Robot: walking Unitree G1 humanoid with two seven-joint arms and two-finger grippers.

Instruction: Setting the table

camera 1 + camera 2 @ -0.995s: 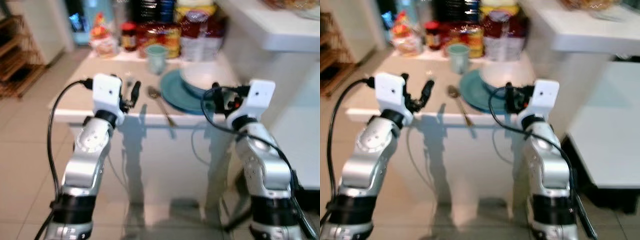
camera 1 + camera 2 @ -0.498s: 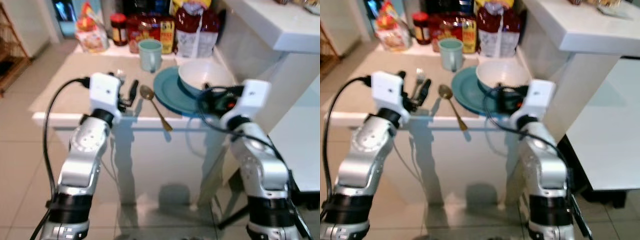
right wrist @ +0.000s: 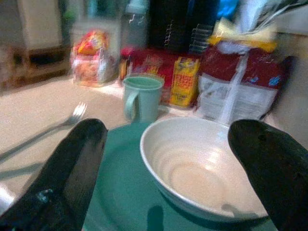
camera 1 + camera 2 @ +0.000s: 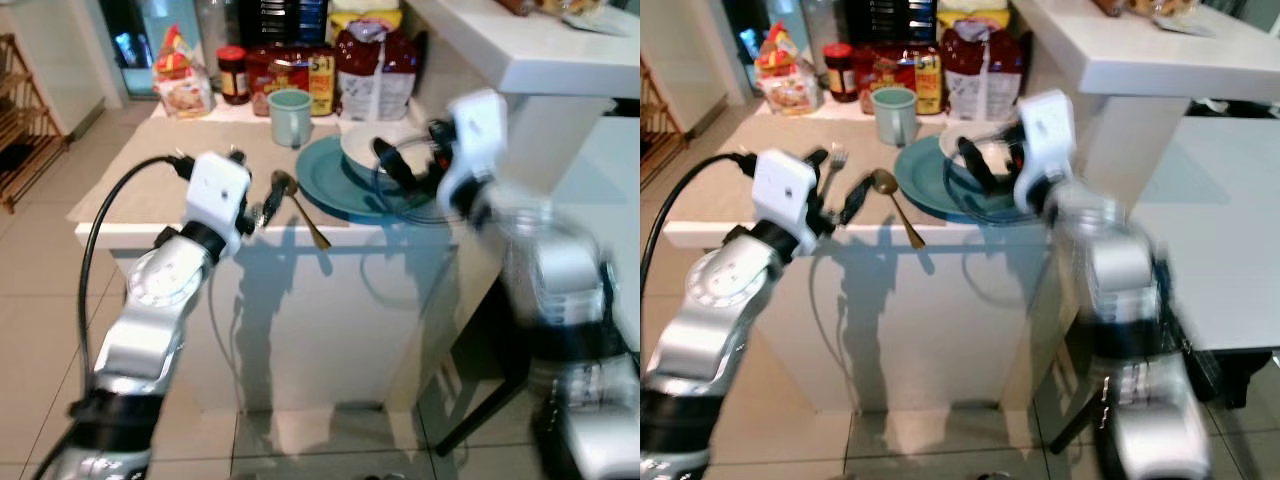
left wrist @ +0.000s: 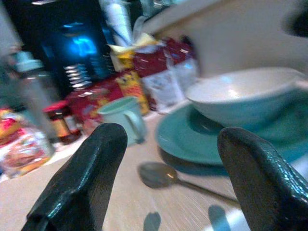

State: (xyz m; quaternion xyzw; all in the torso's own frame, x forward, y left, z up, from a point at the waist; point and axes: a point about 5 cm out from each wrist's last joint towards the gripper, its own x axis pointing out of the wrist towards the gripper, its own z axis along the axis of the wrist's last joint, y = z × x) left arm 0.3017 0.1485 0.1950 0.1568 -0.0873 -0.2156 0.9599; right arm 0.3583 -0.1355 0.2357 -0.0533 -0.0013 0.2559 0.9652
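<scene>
A white table (image 4: 110, 232) with a beige mat on its top stands on a tiled floor, and a higher white counter (image 4: 540, 55) is at its right side. At the far edge of the table there is a row of food: a colourful bag (image 4: 178, 78), a jar with a red lid (image 4: 233, 75), red boxes (image 4: 295, 72) and a dark red bag (image 4: 375, 70).

At the left, the left gripper (image 4: 258, 205) is over the near edge of the table. Its two black fingers (image 5: 82, 185) are spread apart and there is nothing between them. A fork (image 4: 833, 163) lies on the table just beyond this gripper. Next to it a spoon (image 4: 298, 205) lies at an angle, with its bowl near the plate and its handle pointing to the table edge. A pale green mug (image 4: 290, 116) stands behind the spoon, near the food.

More to the right, a teal plate (image 4: 325, 180) is on the table, and a white bowl (image 3: 197, 166) stands on it. The right gripper (image 4: 400, 172) is above the bowl and plate. Its fingers (image 3: 62, 178) are wide apart and hold nothing. The right arm looks blurred.
</scene>
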